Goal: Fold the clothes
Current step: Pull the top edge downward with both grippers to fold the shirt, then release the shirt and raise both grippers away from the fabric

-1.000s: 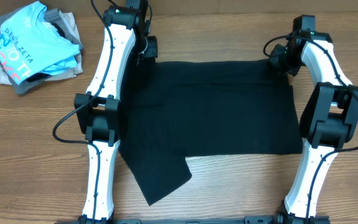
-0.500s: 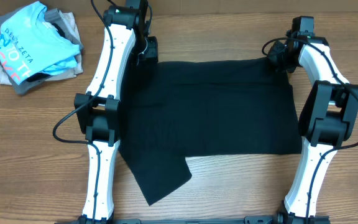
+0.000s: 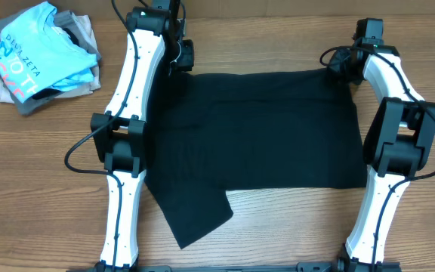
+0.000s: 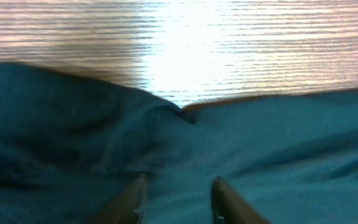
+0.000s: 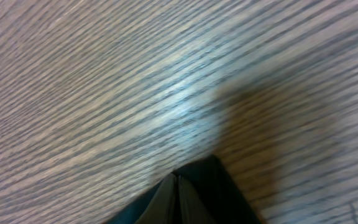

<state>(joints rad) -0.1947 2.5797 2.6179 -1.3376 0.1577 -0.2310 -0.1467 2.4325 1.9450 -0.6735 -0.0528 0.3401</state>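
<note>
The clothes (image 3: 255,128), one black garment, lie spread flat between my two arms, with a flap (image 3: 195,215) sticking out toward the near edge. My left gripper (image 3: 181,64) is at the far left corner. In the left wrist view it (image 4: 179,179) stands open, both fingertips hovering over rumpled cloth (image 4: 260,137) just inside the hem. My right gripper (image 3: 337,72) is at the far right corner. In the right wrist view it (image 5: 176,177) is shut, with the black corner (image 5: 219,183) pinched at its tips above bare wood.
A pile of other garments (image 3: 36,53), a light blue lettered tee on top, sits at the far left of the wooden table (image 3: 278,234). Both arm bases stand at the near edge, flanking the garment.
The right gripper has drawn the far right corner a little farther back and outward. The left gripper has shifted slightly toward the far edge.
</note>
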